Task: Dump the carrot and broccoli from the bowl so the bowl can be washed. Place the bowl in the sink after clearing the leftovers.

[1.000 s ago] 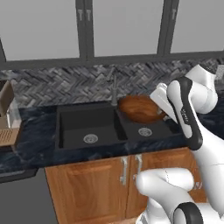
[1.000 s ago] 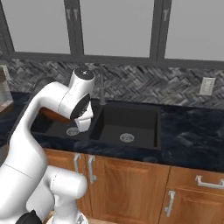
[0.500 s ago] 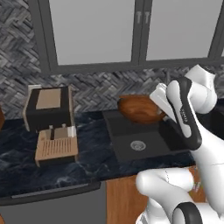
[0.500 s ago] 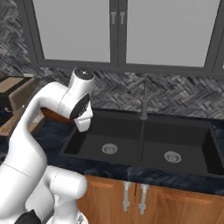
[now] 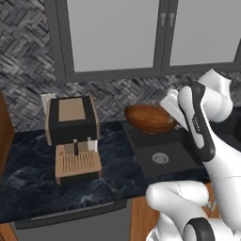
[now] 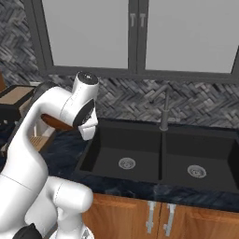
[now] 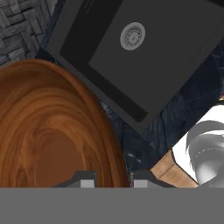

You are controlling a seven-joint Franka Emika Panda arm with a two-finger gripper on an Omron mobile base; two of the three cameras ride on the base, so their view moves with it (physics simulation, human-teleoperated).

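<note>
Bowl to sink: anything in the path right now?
Nothing visible blocks it. The gripper is shut on the bowl at its rim and holds it up over the sink's edge. In the hand view the near basin around the drain lies bare, and the bowl's inside looks bare too.
</note>
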